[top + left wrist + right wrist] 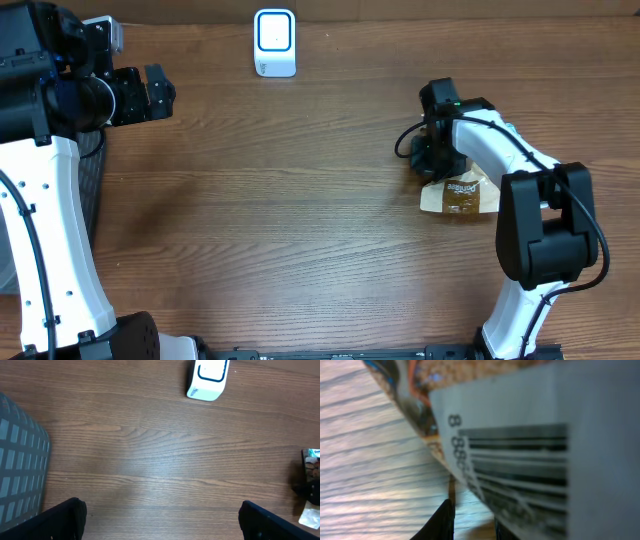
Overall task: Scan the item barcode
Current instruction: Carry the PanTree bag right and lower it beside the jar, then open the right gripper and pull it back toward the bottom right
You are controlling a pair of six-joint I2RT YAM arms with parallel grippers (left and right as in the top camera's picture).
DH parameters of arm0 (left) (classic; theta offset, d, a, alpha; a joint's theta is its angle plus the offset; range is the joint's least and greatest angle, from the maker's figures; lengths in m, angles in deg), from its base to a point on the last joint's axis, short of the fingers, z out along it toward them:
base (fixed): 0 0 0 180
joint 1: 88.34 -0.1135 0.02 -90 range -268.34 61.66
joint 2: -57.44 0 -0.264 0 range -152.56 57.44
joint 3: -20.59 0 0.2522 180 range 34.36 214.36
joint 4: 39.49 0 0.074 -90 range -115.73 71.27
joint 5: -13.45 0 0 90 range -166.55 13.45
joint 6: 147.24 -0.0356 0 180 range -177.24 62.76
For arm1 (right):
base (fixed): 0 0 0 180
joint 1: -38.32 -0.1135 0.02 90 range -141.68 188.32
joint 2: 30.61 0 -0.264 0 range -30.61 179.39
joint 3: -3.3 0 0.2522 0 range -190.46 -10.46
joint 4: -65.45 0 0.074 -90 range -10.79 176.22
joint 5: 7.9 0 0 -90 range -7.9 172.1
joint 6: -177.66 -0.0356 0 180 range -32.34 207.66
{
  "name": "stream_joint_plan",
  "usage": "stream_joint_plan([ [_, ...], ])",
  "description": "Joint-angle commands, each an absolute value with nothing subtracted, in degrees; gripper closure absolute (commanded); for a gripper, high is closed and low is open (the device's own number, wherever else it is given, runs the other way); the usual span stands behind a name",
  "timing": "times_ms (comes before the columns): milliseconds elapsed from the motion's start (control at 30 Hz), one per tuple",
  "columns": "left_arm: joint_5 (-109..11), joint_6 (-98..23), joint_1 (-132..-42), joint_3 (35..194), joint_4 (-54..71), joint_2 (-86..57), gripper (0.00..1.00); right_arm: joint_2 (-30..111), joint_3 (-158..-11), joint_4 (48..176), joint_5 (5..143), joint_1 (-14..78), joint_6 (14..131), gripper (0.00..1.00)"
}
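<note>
Wood table [300, 230]. Right pincer [437, 152] looks clamped on snack pkt [462, 193] edge; pkt lies just below it, barcode [520, 460] facing wrist cam. Left pincer [166, 92] spread wide, idle. Step: pickup. Next you lift and carry to scanner [274, 42], well apart, barcode toward it.

Surface: brown wood-grain table [300, 200], no visible damage.

Item 1: white scanner [274, 42], blue-edged face, at far edge of table.

Item 2: packet [462, 194], tan with printed label, on the wood well to right of scanner and nearer front.

Item 3: grey mesh basket [20, 465], far left of scanner at table edge. Whether it rests on the table cannot be told.
</note>
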State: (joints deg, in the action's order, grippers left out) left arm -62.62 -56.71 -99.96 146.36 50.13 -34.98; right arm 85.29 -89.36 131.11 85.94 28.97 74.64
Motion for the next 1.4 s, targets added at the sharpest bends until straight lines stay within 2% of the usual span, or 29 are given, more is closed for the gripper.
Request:
stream_joint_plan([
  [0,-62.1,-55.9,-99.7,146.8,50.1,-35.1,0.0,84.6,-88.5,130.9,87.6,29.7,77.0,0.77],
  [67,-62.1,-55.9,-99.7,146.8,50.1,-35.1,0.0,84.5,-89.7,131.9,86.0,29.7,77.3,0.8],
  [200,-62.1,-55.9,-99.7,146.8,50.1,-35.1,0.0,81.7,-95.2,136.7,78.5,29.7,79.6,0.79],
  [400,-62.1,-55.9,-99.7,146.8,50.1,-35.1,0.01,67.0,-106.0,146.7,68.3,29.7,80.7,0.71],
  [567,-62.1,-55.9,-99.7,146.8,50.1,-35.1,0.0,50.3,-109.4,153.8,68.3,29.7,80.6,0.55],
  [600,-62.1,-55.9,-99.6,146.8,50.1,-35.1,0.01,47.1,-109.4,155.0,68.3,29.7,80.4,0.45],
  [633,-62.1,-55.9,-99.6,146.8,50.1,-35.1,0.0,45.1,-109.4,155.7,68.3,29.7,80.4,0.29],
  [667,-62.1,-55.9,-99.6,146.8,50.1,-35.1,0.0,41.2,-109.4,157.2,68.3,29.7,80.2,0.0],
  [900,-62.1,-55.9,-99.6,146.8,50.1,-35.1,0.0,26.7,-109.4,163.6,69.0,29.7,80.3,0.0],
  [1133,-62.1,-55.9,-99.6,146.8,50.1,-35.1,0.0,20.8,-109.4,165.7,74.1,29.7,80.3,0.0],
  [1267,-62.1,-55.9,-99.6,146.8,50.1,-35.1,0.0,20.9,-107.5,164.2,77.8,29.7,80.2,0.0],
  [1367,-62.1,-55.9,-99.6,146.8,50.2,-35.1,0.0,20.2,-101.3,156.2,78.6,29.7,80.3,0.0],
])
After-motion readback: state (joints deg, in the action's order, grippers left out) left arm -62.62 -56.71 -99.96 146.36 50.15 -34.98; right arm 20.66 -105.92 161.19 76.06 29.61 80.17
